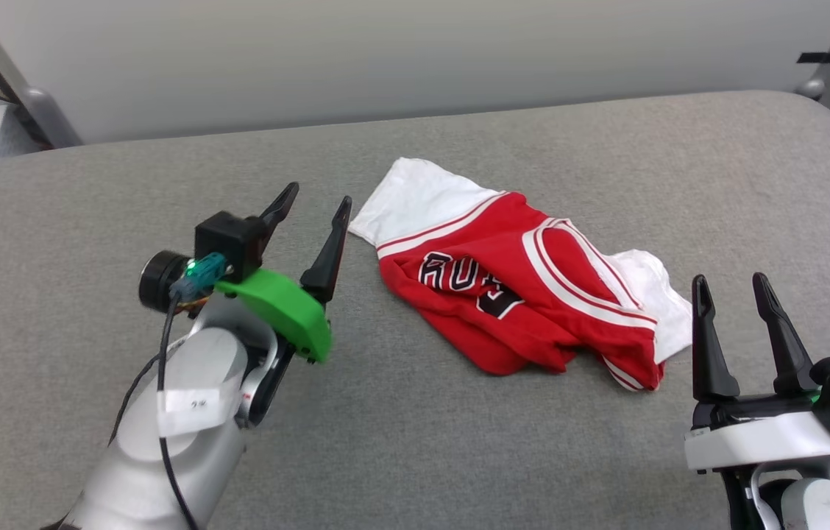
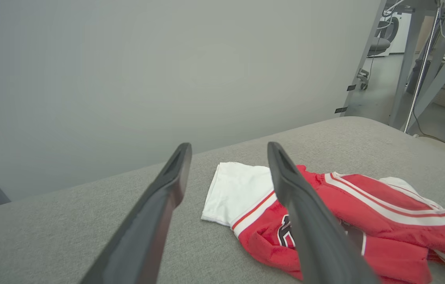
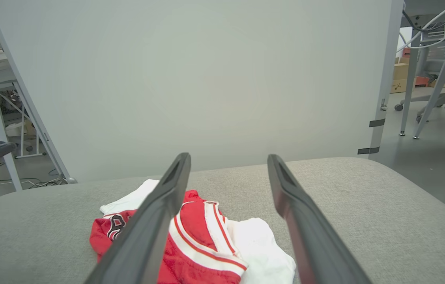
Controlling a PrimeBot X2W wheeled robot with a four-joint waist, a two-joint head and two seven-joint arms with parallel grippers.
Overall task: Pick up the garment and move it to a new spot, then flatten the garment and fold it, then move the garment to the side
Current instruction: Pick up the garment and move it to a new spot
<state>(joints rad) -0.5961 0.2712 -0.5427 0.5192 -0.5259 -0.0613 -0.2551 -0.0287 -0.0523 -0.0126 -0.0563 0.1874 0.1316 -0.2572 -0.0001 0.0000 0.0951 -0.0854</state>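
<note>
The garment (image 1: 511, 283), a red jersey with white sleeves, striped trim and black lettering, lies crumpled on the grey padded table (image 1: 415, 442), right of centre. My left gripper (image 1: 316, 200) hovers open just left of its white sleeve, with nothing between the fingers. The right gripper (image 1: 731, 283) stands open at the jersey's right edge, beside the other white sleeve. In the left wrist view the garment (image 2: 325, 213) lies ahead and to the right of the spread fingers (image 2: 155, 213). Through the right wrist camera the garment (image 3: 206, 244) lies ahead and to the left, partly behind the left finger (image 3: 155, 221).
A pale partition wall (image 1: 385, 59) stands along the table's far edge. Desk legs and chairs (image 3: 439, 75) stand on the floor beyond the table's right end. Bare grey padding surrounds the jersey on all sides.
</note>
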